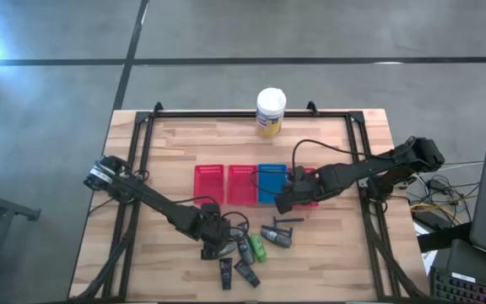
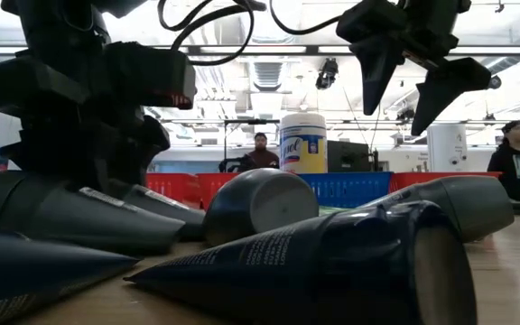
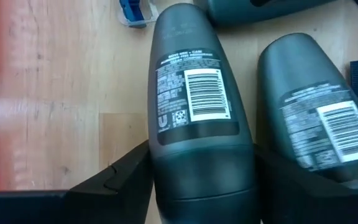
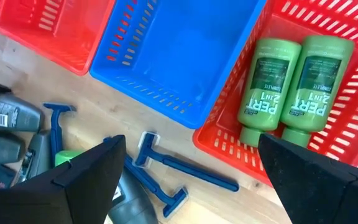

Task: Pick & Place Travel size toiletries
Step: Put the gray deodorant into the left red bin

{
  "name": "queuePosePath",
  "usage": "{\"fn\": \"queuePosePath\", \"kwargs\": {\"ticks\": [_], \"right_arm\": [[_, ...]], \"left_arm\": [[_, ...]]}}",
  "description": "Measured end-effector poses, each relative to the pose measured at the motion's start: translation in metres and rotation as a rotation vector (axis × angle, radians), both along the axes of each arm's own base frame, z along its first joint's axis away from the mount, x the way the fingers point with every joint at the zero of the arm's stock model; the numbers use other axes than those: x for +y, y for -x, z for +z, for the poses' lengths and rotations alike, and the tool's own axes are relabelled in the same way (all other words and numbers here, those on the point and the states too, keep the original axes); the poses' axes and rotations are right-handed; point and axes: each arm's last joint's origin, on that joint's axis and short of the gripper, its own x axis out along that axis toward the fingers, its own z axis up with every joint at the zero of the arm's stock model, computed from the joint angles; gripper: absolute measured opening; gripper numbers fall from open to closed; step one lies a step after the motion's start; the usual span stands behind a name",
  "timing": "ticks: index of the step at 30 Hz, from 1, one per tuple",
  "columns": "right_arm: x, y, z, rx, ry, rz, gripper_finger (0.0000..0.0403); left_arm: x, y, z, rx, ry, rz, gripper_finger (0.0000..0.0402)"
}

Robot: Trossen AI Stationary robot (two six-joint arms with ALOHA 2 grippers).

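Observation:
My left gripper (image 1: 213,246) is down at the pile of toiletries near the table's near edge. In the left wrist view its fingers flank a grey oval bottle (image 3: 194,106) lying flat, with a second grey bottle (image 3: 316,112) beside it. A green bottle (image 1: 258,247), another grey bottle (image 1: 277,235), black tubes (image 1: 225,272) and blue-handled T-shaped razors (image 4: 179,168) lie on the wood. My right gripper (image 1: 285,199) hangs open and empty above the trays. Below it two green bottles (image 4: 291,81) lie side by side in the rightmost red tray (image 4: 353,130). My left gripper pinches the grey oval bottle by its wide lower end (image 3: 197,180), one finger (image 3: 126,177) against each side. The fingers come down steeply from above, astride the bottle. The bottle lies flat on the table, label side up.
A row of slotted trays sits mid-table: two red (image 1: 210,183), one blue (image 1: 271,183) with nothing in it, one red. A white-lidded, yellow-labelled jar (image 1: 271,111) stands at the far edge. People show in the room behind (image 2: 258,153).

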Motion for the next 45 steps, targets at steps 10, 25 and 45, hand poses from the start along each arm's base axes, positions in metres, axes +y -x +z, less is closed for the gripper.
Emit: {"fn": "queuePosePath", "kwargs": {"ticks": [10,25,45], "right_arm": [[0.006,0.008,0.011,-0.062,0.063,-0.044,0.0364],[0.004,0.014,0.017,-0.098,0.110,-0.122,0.0364],[0.003,0.014,0.017,-0.106,0.133,-0.129,0.0364]], "left_arm": [[0.012,0.019,0.032,-0.012,0.024,0.268,0.0215],[0.085,0.075,0.085,-0.501,0.346,1.149,0.0214],[0.111,0.070,0.034,-0.473,0.353,1.249,0.0316]]}}
